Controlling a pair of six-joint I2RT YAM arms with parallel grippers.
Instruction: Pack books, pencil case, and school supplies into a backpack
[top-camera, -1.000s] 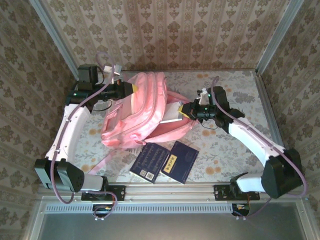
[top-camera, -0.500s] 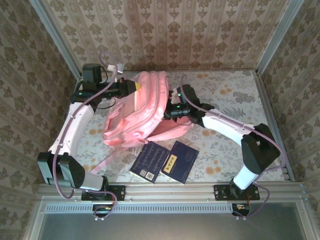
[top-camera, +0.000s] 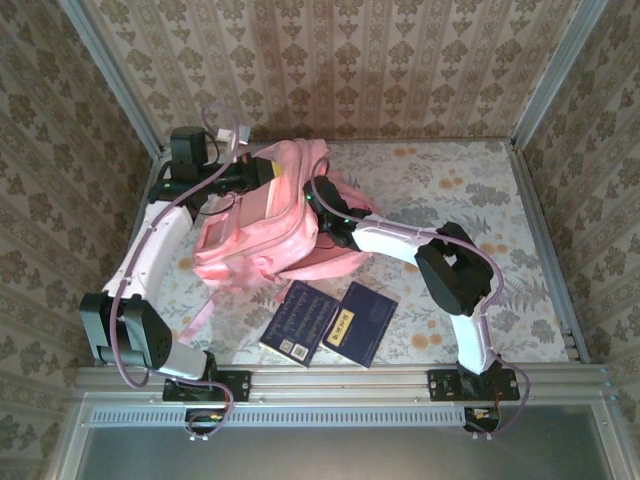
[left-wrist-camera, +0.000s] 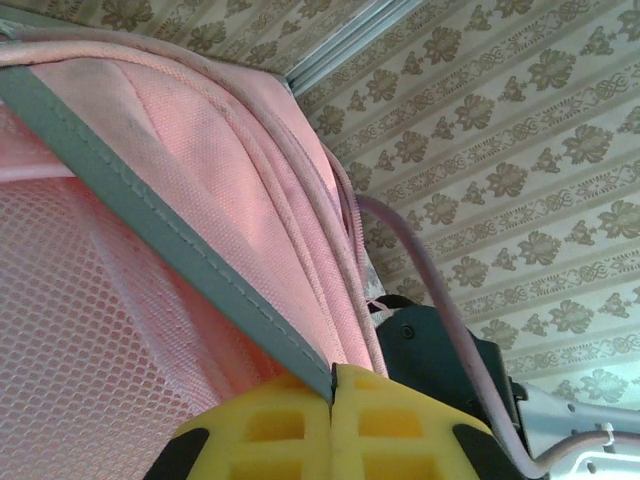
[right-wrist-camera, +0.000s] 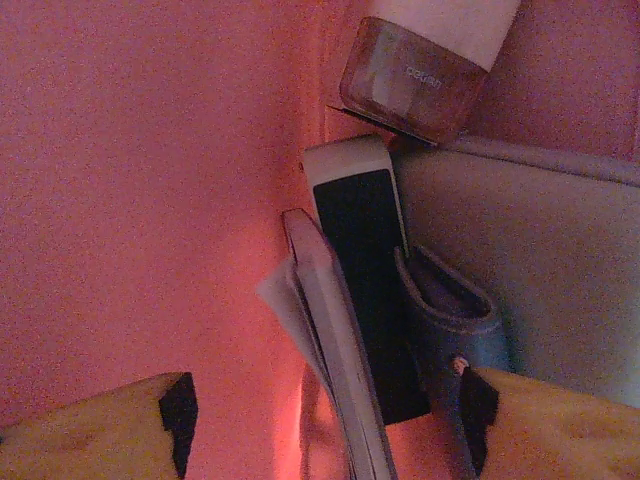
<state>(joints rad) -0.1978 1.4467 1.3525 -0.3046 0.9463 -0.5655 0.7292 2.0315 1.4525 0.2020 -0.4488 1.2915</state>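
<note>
**A:** Where's the backpack (top-camera: 250, 230) now?

**B:** It's lying on the table (top-camera: 470, 190), left of middle, with its mouth turned to the right. The left gripper (left-wrist-camera: 332, 405) is clenched on the grey trim (left-wrist-camera: 150, 225) of the opening and lifts that edge.

**A:** And what has changed?

**B:** A second ago the right gripper (right-wrist-camera: 325, 405) was outside the mouth, closed on a flat pale thing. Since then the arm has pushed right in. Its fingers (right-wrist-camera: 100, 430) have just sprung apart, and the wrist camera shows them wide with nothing pinched.

**A:** So that thing has been dropped off?

**B:** I'd judge so. Between the fingers, deep in the pink-lit pocket, a thin booklet (right-wrist-camera: 335, 350) stands on edge. It rests against a dark slab (right-wrist-camera: 355, 250) with a pale border, and a grey-blue piece (right-wrist-camera: 450, 310) sits just beside that. I can't say which of them was just let go, because the light in there is poor and everything reads pink.

**A:** What's left to pack?

**B:** At least two books. The left dark book (top-camera: 298, 322) and the right dark book (top-camera: 365, 320) lie on the table just in front of the backpack, with their edges meeting. The next move, I'd say, is for the right arm to back out without dragging anything along, while the left one holds the mouth up.
</note>
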